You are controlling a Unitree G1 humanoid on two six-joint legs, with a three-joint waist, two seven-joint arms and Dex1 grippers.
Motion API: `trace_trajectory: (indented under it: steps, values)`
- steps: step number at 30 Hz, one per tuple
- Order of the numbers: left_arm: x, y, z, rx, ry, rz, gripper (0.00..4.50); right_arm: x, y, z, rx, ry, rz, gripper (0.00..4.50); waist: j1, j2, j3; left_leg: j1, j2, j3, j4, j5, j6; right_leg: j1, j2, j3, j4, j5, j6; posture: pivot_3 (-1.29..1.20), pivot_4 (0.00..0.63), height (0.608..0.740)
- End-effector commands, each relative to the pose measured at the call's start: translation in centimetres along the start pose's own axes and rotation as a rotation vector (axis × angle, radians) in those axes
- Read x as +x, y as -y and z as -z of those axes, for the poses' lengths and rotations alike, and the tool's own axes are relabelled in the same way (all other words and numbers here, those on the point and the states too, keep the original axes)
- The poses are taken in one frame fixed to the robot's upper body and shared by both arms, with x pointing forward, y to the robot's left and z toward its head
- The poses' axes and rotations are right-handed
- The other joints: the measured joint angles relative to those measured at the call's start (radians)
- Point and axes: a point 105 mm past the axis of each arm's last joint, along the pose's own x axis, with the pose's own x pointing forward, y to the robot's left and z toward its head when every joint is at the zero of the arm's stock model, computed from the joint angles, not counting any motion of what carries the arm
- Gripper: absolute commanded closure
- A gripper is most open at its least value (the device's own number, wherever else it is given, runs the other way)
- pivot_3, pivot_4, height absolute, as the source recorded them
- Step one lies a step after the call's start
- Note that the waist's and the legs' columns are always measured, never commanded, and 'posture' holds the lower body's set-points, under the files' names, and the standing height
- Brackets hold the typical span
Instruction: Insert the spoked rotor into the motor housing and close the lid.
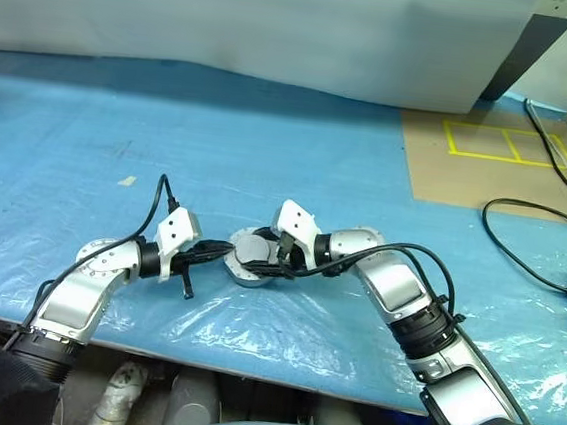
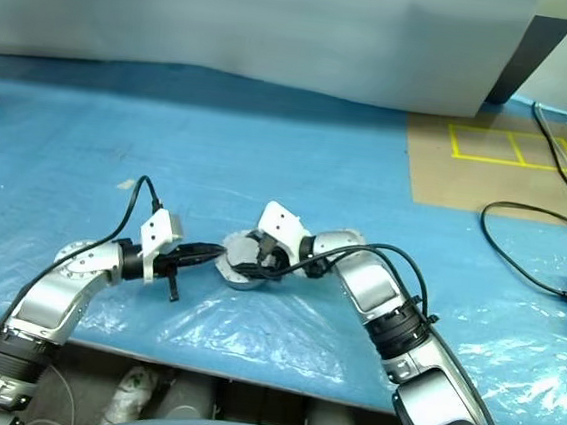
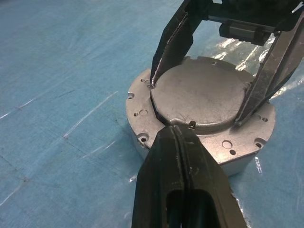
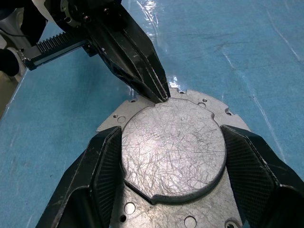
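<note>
- Scratched silver-grey round metal lid [image 4: 173, 145], plain outer face up.
- Crinkled glossy blue plastic sheet [image 1: 268, 161] over worktop.
- Yellow tape rectangles [image 1: 511, 146] on brown board [image 1: 467, 180].
- Black cable [image 1: 531, 246].

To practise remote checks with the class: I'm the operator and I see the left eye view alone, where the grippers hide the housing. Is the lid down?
Observer: Yes. The lid lies flat on the housing, plain grey face up.
Operator: Is the right gripper on it?
Observer: The right gripper straddles the lid's raised disc, and its fingers appear to press on opposite sides of the disc.
Operator: And the left?
Observer: The left gripper is shut, with its tips together at the disc's edge, between the right fingers.
</note>
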Motion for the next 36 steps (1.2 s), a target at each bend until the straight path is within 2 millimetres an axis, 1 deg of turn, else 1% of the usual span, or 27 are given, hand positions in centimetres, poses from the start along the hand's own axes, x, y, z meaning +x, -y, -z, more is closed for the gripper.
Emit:
trace_trajectory:
  steps: [1,2,4,6,7,9,13,17,19,22,25,26,28,29,30,31,33,36]
  values:
    - [0.4,1.0,0.3,0.014,-0.015,0.052,4.50,0.3,0.3,3.7,0.055,-0.131,0.044,1.57,0.000,0.000,0.000,0.000,0.000,0.000,0.000,0.000,0.000,0.000,0.000,0.000,0.000,0.000,0.000,0.00,0.150,0.740]
    - [0.5,1.0,0.3,0.015,-0.015,0.052,4.50,0.3,0.4,3.6,0.051,-0.123,0.054,1.57,0.000,0.000,0.000,0.000,0.000,0.000,0.000,0.000,0.000,0.000,0.000,0.000,0.000,0.000,0.000,0.00,0.150,0.740]
    - [0.5,0.9,0.3,0.018,-0.014,0.051,4.50,0.2,0.4,3.0,0.043,-0.097,0.052,0.85,0.000,0.000,0.000,0.000,0.000,0.000,0.000,0.000,0.000,0.000,0.000,0.000,0.000,0.000,0.000,0.00,0.150,0.740]
    - [0.6,0.8,0.3,0.021,-0.014,0.051,4.50,0.1,0.1,2.6,0.044,-0.078,0.032,0.22,0.003,0.000,0.000,0.000,0.000,0.000,-0.001,0.000,0.000,-0.001,0.000,0.000,0.000,0.000,0.000,0.00,0.150,0.740]
    - [0.6,0.8,0.3,0.023,-0.014,0.050,4.50,-0.1,0.0,2.3,0.037,-0.065,0.025,0.05,0.004,0.000,0.000,-0.001,0.000,0.000,-0.001,0.000,0.000,-0.001,0.000,0.000,0.000,0.000,0.000,0.00,0.150,0.740]
    - [0.7,0.7,0.2,0.026,-0.014,0.049,4.50,-0.5,0.1,1.5,0.046,-0.024,0.018,0.05,0.005,0.000,0.000,-0.001,0.000,0.000,-0.001,0.000,0.000,-0.001,0.000,0.000,-0.001,0.000,0.000,0.00,0.150,0.740]
    - [0.7,0.5,0.2,0.031,-0.015,0.052,4.50,-1.5,0.3,-0.4,0.000,0.056,0.019,0.05,0.008,0.000,0.000,-0.006,-0.001,0.000,0.000,0.000,0.000,-0.003,0.000,0.000,-0.001,-0.001,0.002,0.00,0.150,0.740]
    - [0.7,0.4,0.3,0.035,-0.019,0.051,4.50,-3.4,1.0,-2.9,-0.015,0.185,0.058,0.05,0.008,0.000,0.000,-0.014,-0.001,0.000,0.002,0.000,-0.001,-0.010,0.000,0.000,0.000,-0.001,0.002,0.00,0.150,0.740]
    - [0.7,0.3,0.3,0.036,-0.020,0.052,4.50,-4.4,1.2,-3.9,0.003,0.243,0.064,0.05,0.006,0.000,0.000,-0.017,-0.001,0.000,0.003,0.001,-0.001,-0.012,0.000,0.000,0.001,-0.001,0.002,0.00,0.150,0.740]
    - [0.7,0.3,0.3,0.034,-0.021,0.052,4.50,-5.3,1.7,-4.7,0.061,0.300,0.088,0.05,0.005,0.000,0.000,-0.017,-0.002,0.000,0.003,0.001,-0.001,-0.013,0.001,-0.001,0.001,-0.001,0.002,0.00,0.150,0.740]
    - [0.6,0.2,0.3,0.036,-0.024,0.052,4.50,-6.2,2.3,-3.8,0.219,0.302,0.114,0.05,0.005,0.000,0.000,-0.017,-0.002,0.000,0.002,0.001,-0.001,-0.013,0.001,-0.001,0.001,-0.001,0.002,0.00,0.150,0.740]
    - [0.6,0.2,0.3,0.036,-0.025,0.051,4.50,-6.4,2.4,-3.0,0.291,0.286,0.113,0.05,0.005,0.000,0.000,-0.017,-0.002,0.000,0.003,0.001,-0.001,-0.012,0.001,-0.001,0.001,-0.001,0.002,0.00,0.150,0.740]
    - [0.6,0.1,0.3,0.038,-0.026,0.050,4.50,-6.6,2.1,0.1,0.539,0.217,0.086,0.05,0.006,0.000,0.000,-0.017,-0.002,-0.001,0.003,0.001,-0.001,-0.012,0.001,-0.001,0.001,-0.001,0.002,0.00,0.150,0.740]
    - [0.5,0.1,0.3,0.038,-0.026,0.049,4.50,-6.8,1.8,1.4,0.637,0.188,0.074,0.05,0.007,0.000,0.000,-0.017,-0.002,-0.001,0.003,0.001,-0.001,-0.012,0.001,-0.001,0.000,-0.001,0.002,0.00,0.150,0.740]
    - [0.5,0.1,0.3,0.037,-0.026,0.048,4.50,-6.9,1.4,2.5,0.715,0.160,0.061,0.05,0.007,0.000,0.000,-0.016,-0.002,-0.001,0.003,0.001,-0.001,-0.011,0.001,-0.001,0.000,-0.001,0.002,0.00,0.150,0.740]
    - [0.5,0.1,0.3,0.038,-0.027,0.048,4.50,-7.0,1.0,3.1,0.770,0.148,0.049,0.05,0.007,0.000,0.000,-0.016,-0.002,-0.001,0.003,0.001,-0.001,-0.011,0.001,-0.001,0.000,-0.001,0.002,0.00,0.150,0.740]
    - [0.4,0.1,0.3,0.039,-0.027,0.047,4.50,-7.2,0.3,3.3,0.857,0.166,0.012,0.05,0.007,0.000,0.000,-0.017,-0.002,-0.001,0.003,0.001,-0.001,-0.012,0.001,-0.001,0.000,-0.001,0.002,0.00,0.150,0.740]
    - [0.3,0.0,0.3,0.039,-0.026,0.043,4.50,-6.9,-0.5,3.8,0.933,0.168,-0.013,0.05,0.007,0.001,0.000,-0.016,-0.002,0.000,0.003,0.001,-0.001,-0.012,0.001,-0.002,0.002,-0.001,0.001,0.00,0.150,0.740]
